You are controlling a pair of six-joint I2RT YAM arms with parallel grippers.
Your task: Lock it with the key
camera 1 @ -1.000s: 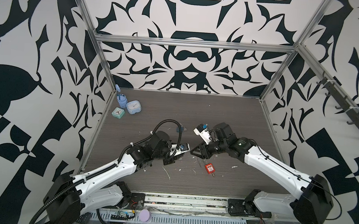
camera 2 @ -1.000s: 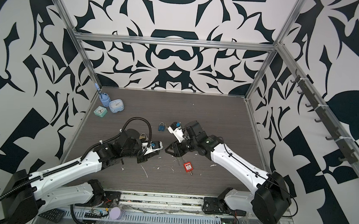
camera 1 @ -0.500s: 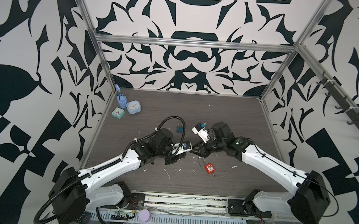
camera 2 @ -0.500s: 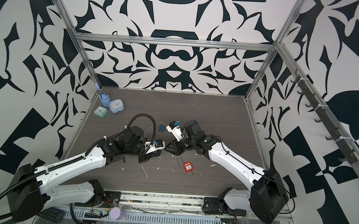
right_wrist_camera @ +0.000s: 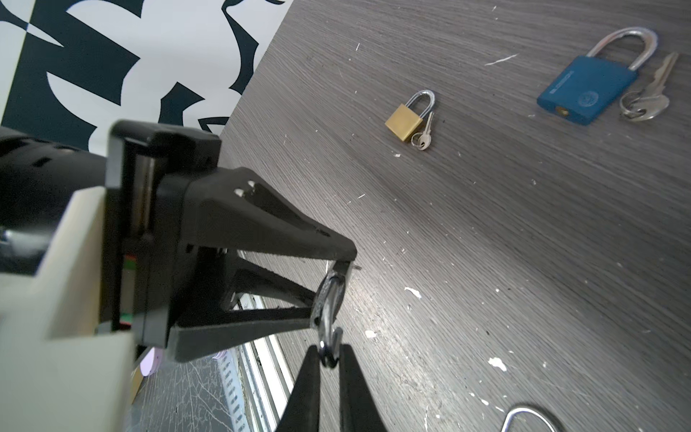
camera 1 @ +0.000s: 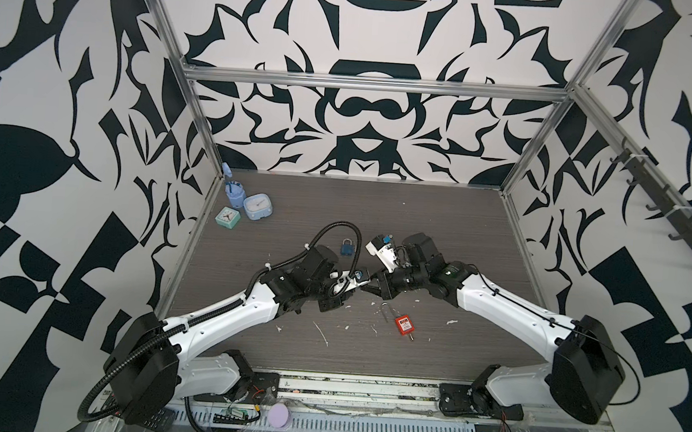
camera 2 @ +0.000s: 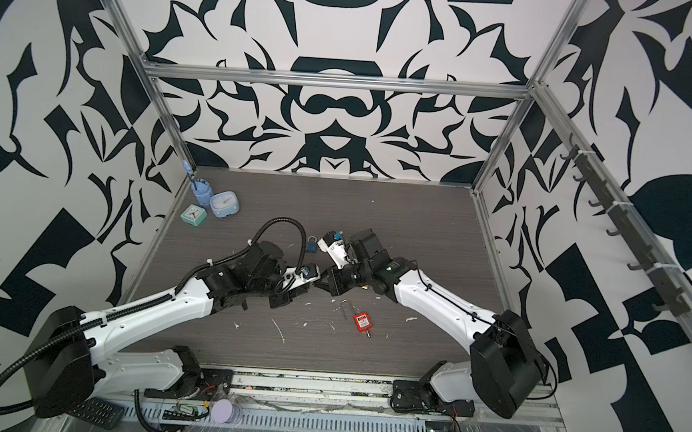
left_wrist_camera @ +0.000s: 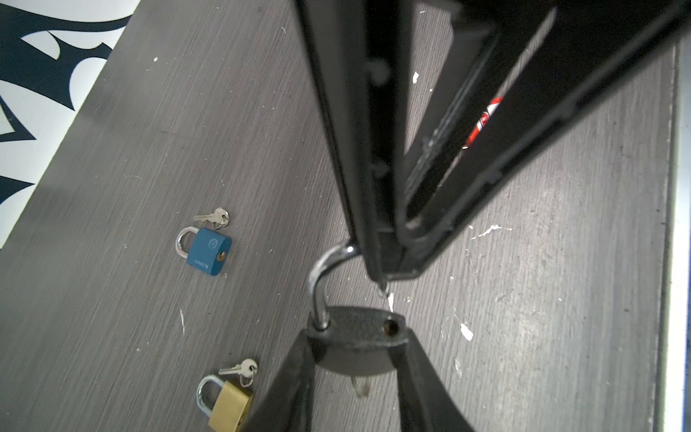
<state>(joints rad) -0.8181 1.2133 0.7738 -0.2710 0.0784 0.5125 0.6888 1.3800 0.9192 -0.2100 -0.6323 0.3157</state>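
Padlock (left_wrist_camera: 355, 327) clamped in left gripper (left_wrist_camera: 357, 338), shackle (left_wrist_camera: 318, 284) pinched by right gripper (right_wrist_camera: 329, 355); shackle tip visible.

Clocks (camera 1: 257, 209) in back-left corner, padlock (left_wrist_camera: 355, 333) at table (camera 1: 440, 215) centre

Black-and-white patterned walls (camera 1: 370, 27) closed in three sides, edged by a metal frame (camera 1: 370, 86). The floor (camera 1: 419, 214) was dark wood grain, flecked white. A hook rail (camera 1: 683, 222) ran along one wall.
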